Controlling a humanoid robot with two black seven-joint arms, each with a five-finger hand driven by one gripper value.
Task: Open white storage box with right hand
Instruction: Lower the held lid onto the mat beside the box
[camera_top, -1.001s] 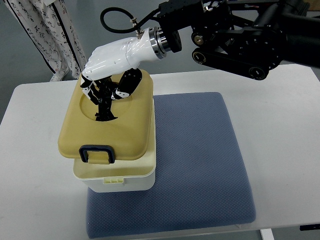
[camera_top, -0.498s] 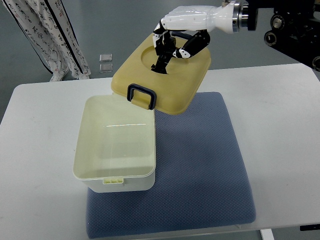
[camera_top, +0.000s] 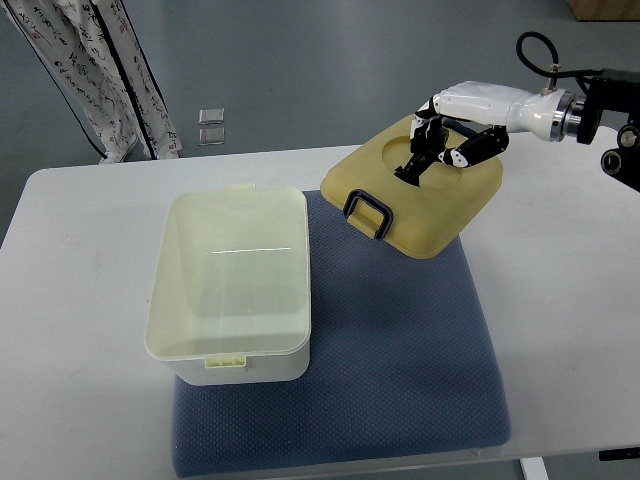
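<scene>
The white storage box (camera_top: 232, 290) stands open on the left part of a blue mat (camera_top: 380, 350), its inside bare. Its yellow lid (camera_top: 420, 200) with a dark blue handle (camera_top: 367, 214) is off the box, tilted, to the right of it, over the mat's far right corner. My right hand (camera_top: 432, 155) comes in from the right edge and is shut on the lid, fingers in the round recess on its top. The left hand does not show.
The mat lies on a white table (camera_top: 570, 290). A patterned curtain hangs at the far left beyond the table. Two small square items (camera_top: 210, 125) lie on the floor behind the table.
My right hand has carried the lid from on top of the box up and away to the right, and lower toward the mat. The box now stands open.
</scene>
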